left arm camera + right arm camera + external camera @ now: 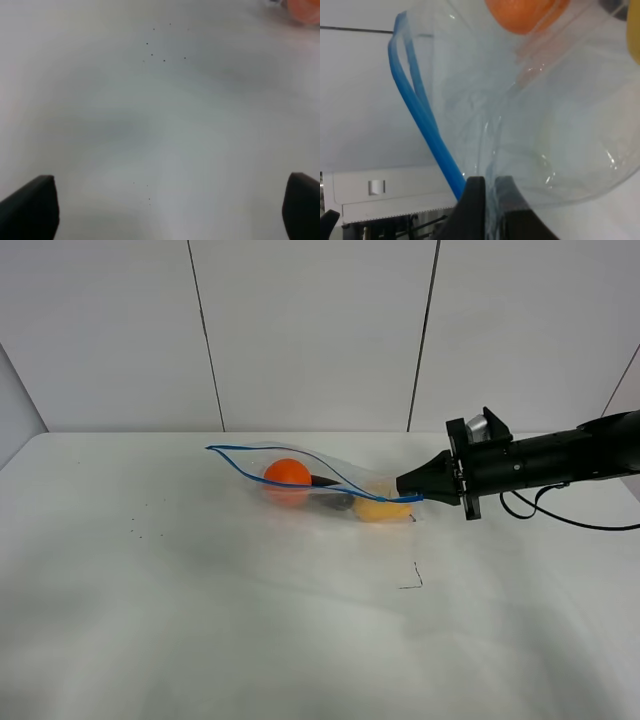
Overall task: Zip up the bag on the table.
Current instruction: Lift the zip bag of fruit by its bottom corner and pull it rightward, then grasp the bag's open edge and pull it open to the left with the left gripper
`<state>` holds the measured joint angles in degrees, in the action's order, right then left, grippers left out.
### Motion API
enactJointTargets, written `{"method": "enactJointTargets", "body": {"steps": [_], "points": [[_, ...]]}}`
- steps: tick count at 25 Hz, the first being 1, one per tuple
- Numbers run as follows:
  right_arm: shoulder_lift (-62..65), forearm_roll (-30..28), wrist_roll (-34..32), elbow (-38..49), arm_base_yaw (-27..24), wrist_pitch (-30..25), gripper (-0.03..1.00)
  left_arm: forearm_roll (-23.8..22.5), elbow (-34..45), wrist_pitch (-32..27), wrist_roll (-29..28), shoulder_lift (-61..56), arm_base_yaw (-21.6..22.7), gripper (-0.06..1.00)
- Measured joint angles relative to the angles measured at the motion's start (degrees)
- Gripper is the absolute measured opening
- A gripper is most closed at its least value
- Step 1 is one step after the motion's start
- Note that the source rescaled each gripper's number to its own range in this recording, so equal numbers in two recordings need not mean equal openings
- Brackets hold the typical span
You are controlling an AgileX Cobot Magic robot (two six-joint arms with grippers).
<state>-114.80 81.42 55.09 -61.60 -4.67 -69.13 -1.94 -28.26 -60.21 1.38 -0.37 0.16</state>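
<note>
On the large plain white counter [200,630] sits a small thin dark mark [412,580]. The left claw [170,202] hangs over bare counter, black fingers [30,210] spread wide — gripping nothing. Beyond the mark, toward the far edge, lies the clear crinkly plastic zip bag [335,478], an orange ball [287,472] and a yellow item [380,508] inside, its thin blue zipper strip [439,150] parted. The black right claw [408,486], from the right edge, is clenched on the bag's zipper end.

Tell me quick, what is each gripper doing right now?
Left gripper: open, holding nothing, above the table.
Right gripper: closed on the blue zipper strip of the bag.
</note>
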Motion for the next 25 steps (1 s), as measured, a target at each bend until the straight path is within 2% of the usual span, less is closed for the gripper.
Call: {"method": "enactJointTargets", "body": {"steps": [12,16,19,22,25], "points": [[0.0,-0.2,-1.3,0.0,0.0,0.0,0.0,0.1,0.0,0.0,0.0,0.0,0.0,1.0],[0.0,-0.2,-1.4,0.0,0.0,0.0,0.0,1.9,-2.5,0.1,0.7,1.3,0.0,1.0],[0.0,-0.2,-1.4,0.0,0.0,0.0,0.0,1.9,-5.8,0.6,3.8,7.2,0.0,1.0],[0.0,-0.2,-1.4,0.0,0.0,0.0,0.0,1.0,-10.6,5.6,9.3,15.8,0.0,1.0],[0.0,-0.2,-1.4,0.0,0.0,0.0,0.0,0.9,-19.2,10.8,11.5,27.4,0.0,1.0]]}}
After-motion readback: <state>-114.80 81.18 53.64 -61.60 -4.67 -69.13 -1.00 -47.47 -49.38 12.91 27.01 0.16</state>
